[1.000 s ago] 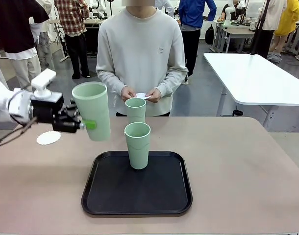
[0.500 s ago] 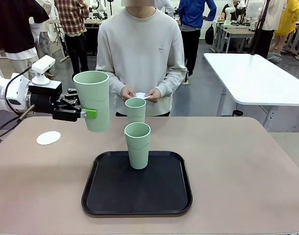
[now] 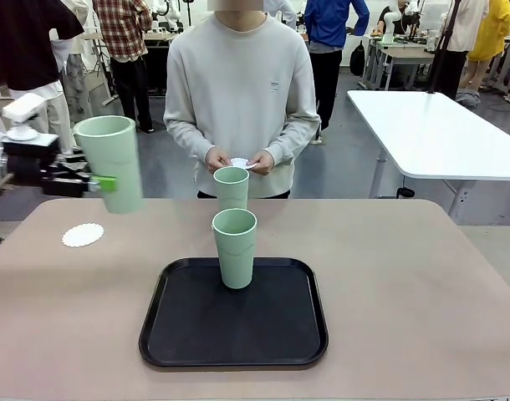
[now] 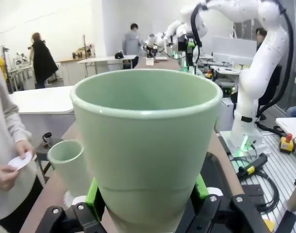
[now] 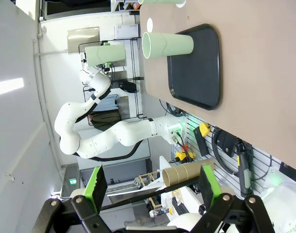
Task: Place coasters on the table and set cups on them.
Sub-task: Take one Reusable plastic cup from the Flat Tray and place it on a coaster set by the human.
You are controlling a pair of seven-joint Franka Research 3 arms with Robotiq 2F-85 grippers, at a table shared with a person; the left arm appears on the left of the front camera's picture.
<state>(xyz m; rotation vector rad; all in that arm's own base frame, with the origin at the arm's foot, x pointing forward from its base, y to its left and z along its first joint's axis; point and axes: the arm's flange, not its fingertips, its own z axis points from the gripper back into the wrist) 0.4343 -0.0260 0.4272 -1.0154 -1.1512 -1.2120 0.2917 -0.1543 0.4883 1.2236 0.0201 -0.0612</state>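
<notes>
Front view has the left gripper [image 3: 103,182] at the far left, its green-padded jaws clamped on the sides of a mint-green cup [image 3: 111,163] held roughly upright in the air over the table's [image 3: 405,267] far-left corner. Below it a lacy white coaster [image 3: 82,235] lies flat near the left edge, bare. At the middle of the table a black tray [image 3: 155,334] carries a second cup [image 3: 235,248] by its far rim. A third cup [image 3: 232,185] stands behind that, towards the table's far edge, its base hidden. Just beyond, the person's hands [image 3: 259,161] hold a white paper disc [image 3: 240,163]. In the right wrist view the right gripper [image 5: 152,187] has its jaws wide apart with nothing between them.
</notes>
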